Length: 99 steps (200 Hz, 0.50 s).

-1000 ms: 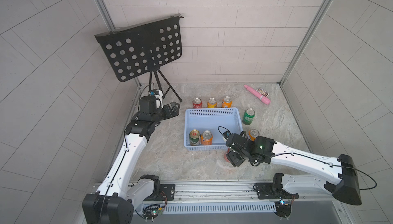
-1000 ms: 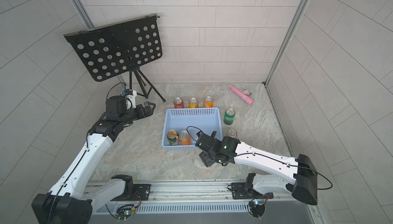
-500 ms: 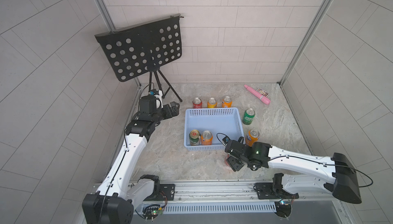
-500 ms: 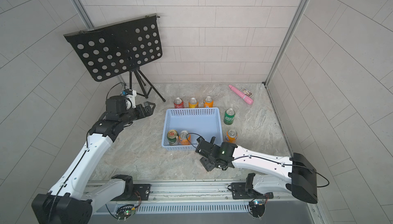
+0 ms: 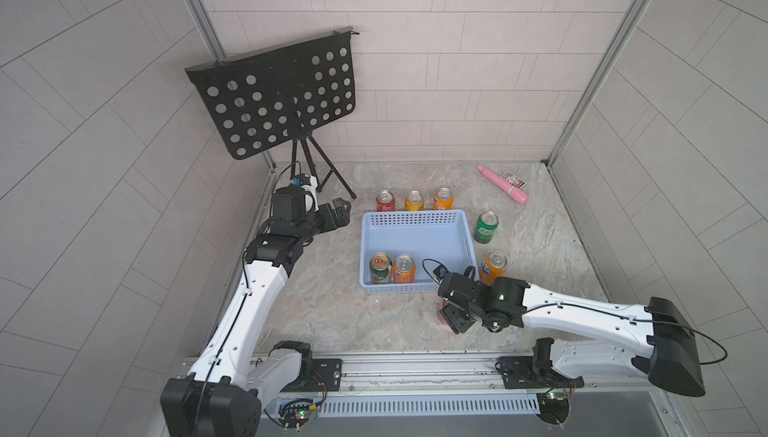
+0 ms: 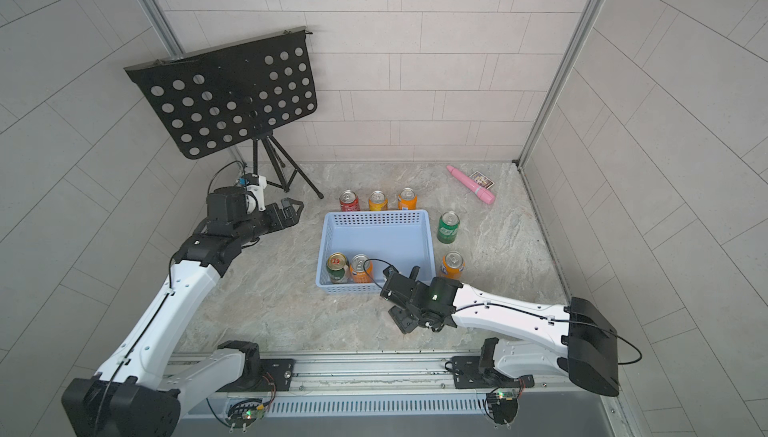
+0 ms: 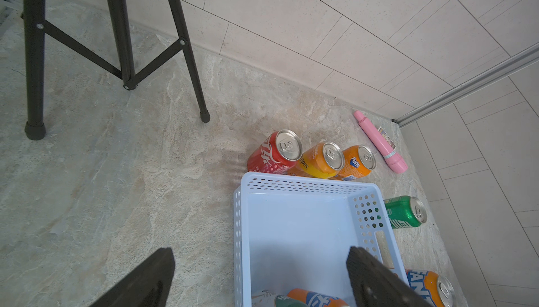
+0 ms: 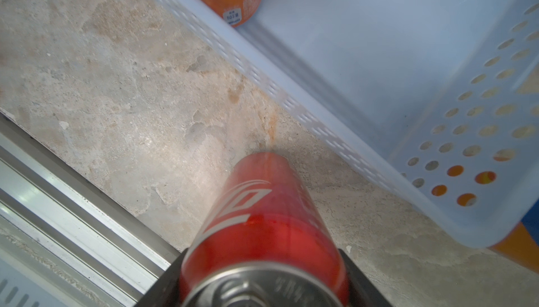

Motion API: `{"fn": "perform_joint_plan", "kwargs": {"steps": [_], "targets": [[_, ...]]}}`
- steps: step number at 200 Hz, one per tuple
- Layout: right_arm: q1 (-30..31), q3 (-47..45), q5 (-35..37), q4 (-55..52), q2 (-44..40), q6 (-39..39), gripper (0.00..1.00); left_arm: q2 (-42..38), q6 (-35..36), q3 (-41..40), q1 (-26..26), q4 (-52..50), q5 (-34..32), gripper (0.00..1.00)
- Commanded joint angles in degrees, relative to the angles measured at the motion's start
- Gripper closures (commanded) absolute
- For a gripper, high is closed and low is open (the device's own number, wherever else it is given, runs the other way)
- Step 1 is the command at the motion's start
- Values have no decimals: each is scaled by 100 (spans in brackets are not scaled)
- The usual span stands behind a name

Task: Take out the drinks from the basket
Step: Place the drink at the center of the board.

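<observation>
Between the right jaws, we note the red can (image 8: 264,226) clamped, base on the table (image 8: 131,86), just outside the basket (image 8: 291,98). Left jaws wide apart, empty; orange can (image 5: 404,268) and green can (image 5: 380,268) sit in the basket.

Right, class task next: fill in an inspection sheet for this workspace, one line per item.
Surface: marbled tabletop; no spill seen.
Job's things: basket holds a green-red can and an orange can; a row of three cans stands behind it, two more cans at its side.
Clutter: pink stick, small card, music stand.
Grippers: left gripper open, empty; right gripper closed on a red can outside the basket.
Cables: right wrist cable arches over the basket's near edge.
Surroundings: tiled walls, metal rail in front.
</observation>
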Motion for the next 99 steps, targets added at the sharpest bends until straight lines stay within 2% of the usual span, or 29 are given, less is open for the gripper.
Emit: {"fn": "perform_joint_plan", "kwargs": {"steps": [1, 61, 99], "targets": [[38, 208, 186, -103, -208, 56, 25, -137, 101, -65, -13, 26, -53, 0], [39, 325, 193, -169, -129, 100, 21, -180, 93, -78, -17, 35, -57, 0], [39, 650, 452, -197, -524, 144, 17, -220, 96, -63, -6, 31, -157, 0]]}}
